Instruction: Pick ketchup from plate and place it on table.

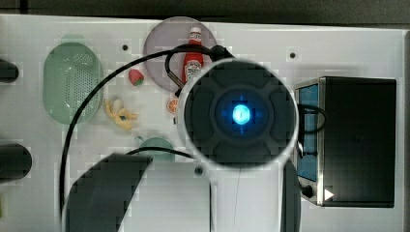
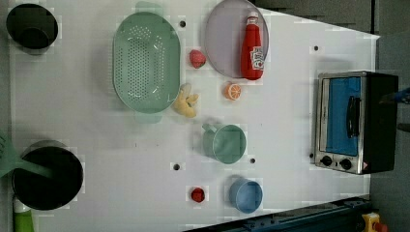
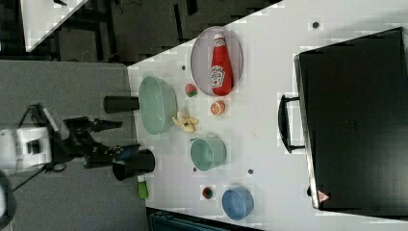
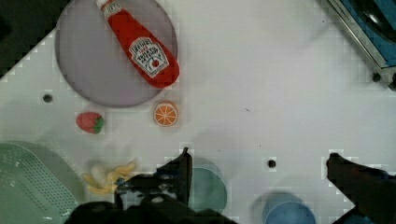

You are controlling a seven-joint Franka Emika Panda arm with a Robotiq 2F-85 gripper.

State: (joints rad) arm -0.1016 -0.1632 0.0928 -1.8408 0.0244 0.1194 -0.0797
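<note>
One slim glossy red ketchup [image 2: 252,48] bottle with a whitish cap lies flat on the round, smooth lilac-grey plate [image 2: 223,41], toward the left view's right side of it. The end effector [image 4: 257,168] hangs spread wide and empty above the white tabletop [image 2: 290,96]. There are two strawberries, one orange slice [image 2: 233,91], and one perforated green colander [image 2: 146,62].

Ketchup [image 4: 142,48]: glossy red plastic, paper-like white label, whitish cap. Plate [image 4: 84,60]: smooth matt lilac-grey plastic. Table [image 2: 290,106]: smooth matt white top. Colander [image 2: 145,63]: pale green plastic, perforated. Cup [image 2: 226,143]: matt green plastic. Bowl [image 2: 245,195]: smooth blue plastic. Toaster oven [image 2: 355,121]: brushed metal front, black casing, bluish glass door.
</note>
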